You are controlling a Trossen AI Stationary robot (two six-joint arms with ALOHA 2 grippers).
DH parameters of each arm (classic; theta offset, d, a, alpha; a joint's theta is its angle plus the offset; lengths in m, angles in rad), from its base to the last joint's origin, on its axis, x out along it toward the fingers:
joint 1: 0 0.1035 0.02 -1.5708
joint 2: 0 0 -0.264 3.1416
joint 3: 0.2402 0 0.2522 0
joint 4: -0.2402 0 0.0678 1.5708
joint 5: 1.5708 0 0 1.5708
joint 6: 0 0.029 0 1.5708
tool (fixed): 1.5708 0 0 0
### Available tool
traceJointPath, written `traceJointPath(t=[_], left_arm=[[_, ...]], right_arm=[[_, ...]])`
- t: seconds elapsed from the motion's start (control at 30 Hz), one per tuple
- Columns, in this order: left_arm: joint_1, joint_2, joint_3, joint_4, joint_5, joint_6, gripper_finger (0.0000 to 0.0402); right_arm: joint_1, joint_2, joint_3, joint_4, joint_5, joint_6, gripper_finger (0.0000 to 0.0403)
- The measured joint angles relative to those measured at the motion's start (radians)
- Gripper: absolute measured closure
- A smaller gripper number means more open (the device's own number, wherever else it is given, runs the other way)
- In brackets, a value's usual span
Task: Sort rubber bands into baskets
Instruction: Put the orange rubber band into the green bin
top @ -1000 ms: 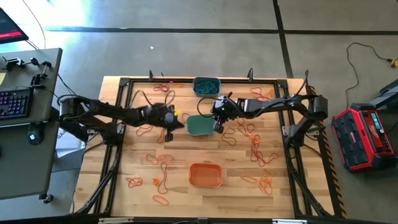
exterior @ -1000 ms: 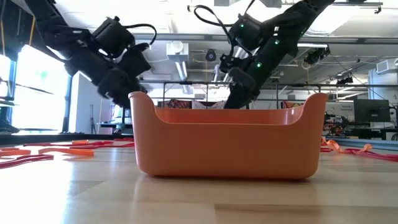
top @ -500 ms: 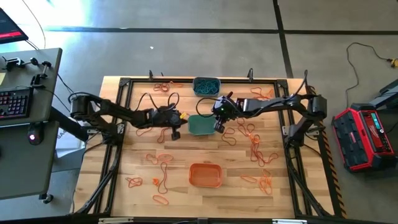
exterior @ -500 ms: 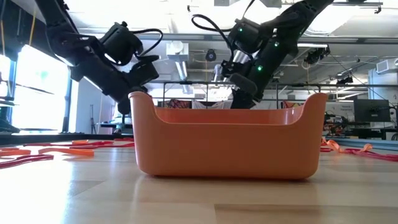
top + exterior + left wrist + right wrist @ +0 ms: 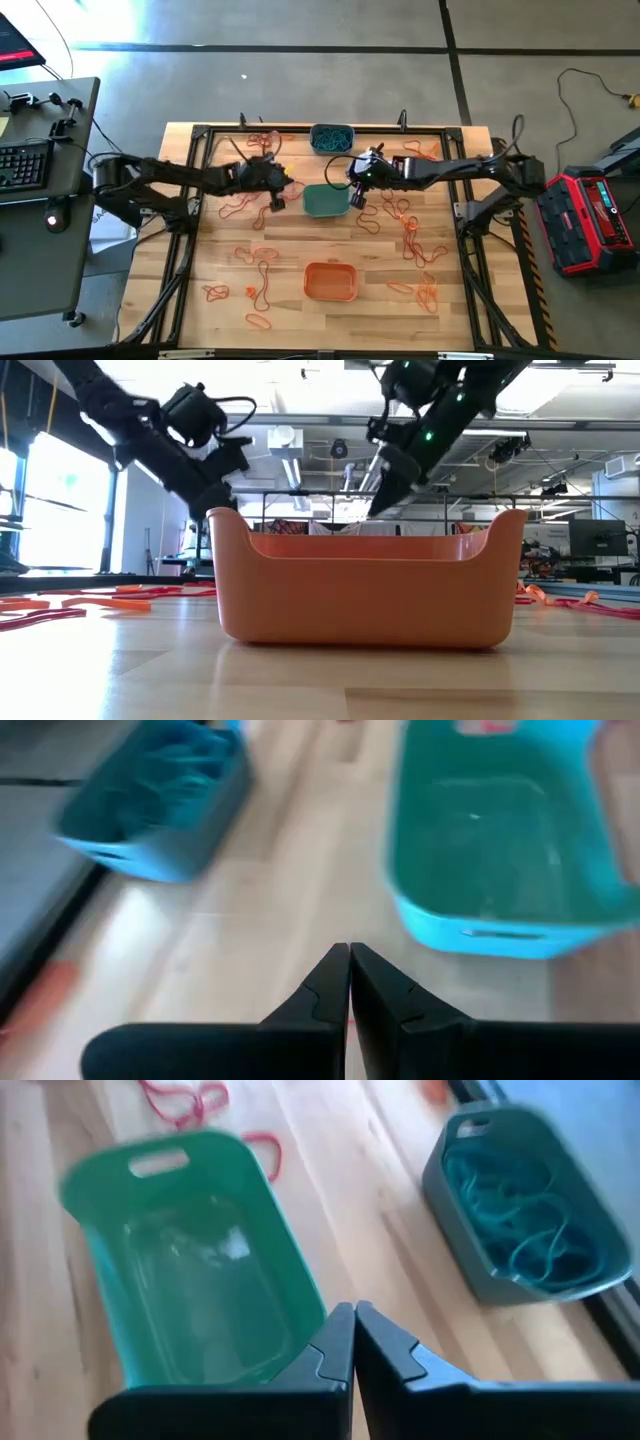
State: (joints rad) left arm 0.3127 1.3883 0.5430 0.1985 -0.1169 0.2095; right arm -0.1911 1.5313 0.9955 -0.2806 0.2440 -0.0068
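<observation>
The teal-green basket (image 5: pixel 325 201) stands mid-table, with nothing in it in the right wrist view (image 5: pixel 190 1280). My left gripper (image 5: pixel 278 200) hovers to its left, shut, with nothing between the fingers (image 5: pixel 349 960). My right gripper (image 5: pixel 357 198) hovers by its right rim, shut and empty too (image 5: pixel 354 1320). Blue-teal rubber bands fill the grey-blue basket (image 5: pixel 331 138) at the far edge. Toward the near edge stands the orange basket (image 5: pixel 330 281). Orange and red rubber bands (image 5: pixel 410 225) lie scattered flat on the wood.
A black frame rail (image 5: pixel 190 230) runs around the tabletop. Loose bands lie thick on the right side (image 5: pixel 425 290) and near the left front (image 5: pixel 262 290). The orange basket (image 5: pixel 365 590) fills the low view. A desk with a keyboard (image 5: pixel 25 165) stands off the left edge.
Both grippers have risen, staying shut. My left gripper drew toward the far edge and tipped up. My right gripper lifted clear above the teal-green basket's right rim, shifting slightly toward the table's right edge.
</observation>
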Motion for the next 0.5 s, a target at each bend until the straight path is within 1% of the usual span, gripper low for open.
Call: traceJointPath(t=[0.1, 0.23, 0.33, 0.43, 0.5], left_arm=[[0.071, -0.057, 0.067, -0.145, -0.002, 0.011, 0.0398], [0.187, -0.063, 0.172, -0.302, -0.001, 0.062, 0.0399], [0.271, -0.03, 0.249, -0.39, 0.017, 0.108, 0.0401], [0.345, 0.021, 0.315, -0.457, 0.083, 0.159, 0.0401], [0.379, 0.066, 0.349, -0.487, 0.095, 0.189, 0.0398]], right_arm=[[0.002, -0.022, 0.0, 0.002, 0.0, -0.006, 0.0403], [0.002, -0.02, -0.036, 0.047, -0.006, -0.035, 0.0403], [0.002, -0.015, -0.091, 0.173, -0.01, -0.037, 0.0403], [0.011, -0.015, -0.169, 0.376, -0.035, -0.043, 0.0403], [0.019, -0.015, -0.22, 0.493, -0.055, -0.043, 0.0403]])
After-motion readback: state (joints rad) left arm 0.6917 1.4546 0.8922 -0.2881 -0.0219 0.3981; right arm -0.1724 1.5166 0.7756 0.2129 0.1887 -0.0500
